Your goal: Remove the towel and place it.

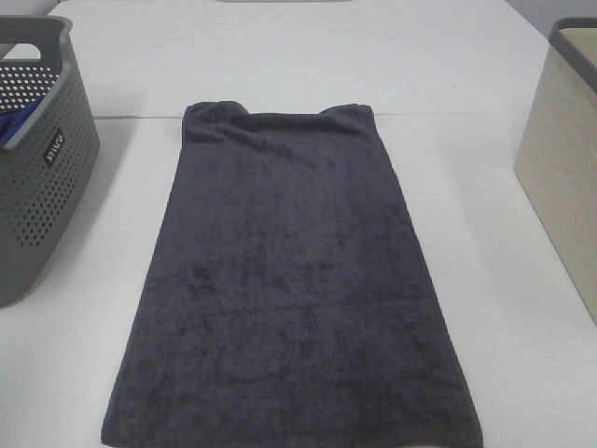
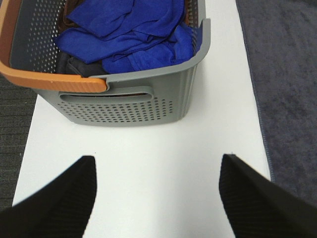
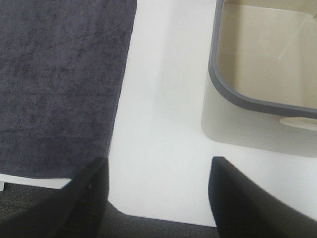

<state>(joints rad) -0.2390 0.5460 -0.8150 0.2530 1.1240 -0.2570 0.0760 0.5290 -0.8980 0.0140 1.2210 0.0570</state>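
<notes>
The towel (image 1: 289, 280), dark charcoal grey, lies flat and lengthwise down the middle of the white table (image 1: 280, 56), reaching the near edge. Neither arm shows in the exterior high view. My left gripper (image 2: 157, 198) hangs open over bare table in front of the grey basket, with the towel's edge (image 2: 287, 89) off to one side. My right gripper (image 3: 157, 198) stands open above the table's near edge, between the towel (image 3: 59, 84) and the beige bin. Nothing is between either pair of fingers.
A grey perforated basket (image 1: 37, 159) with an orange rim stands at the left, holding blue cloths (image 2: 129, 34). A beige bin (image 1: 564, 159) with a grey rim stands at the right, empty inside (image 3: 267, 54).
</notes>
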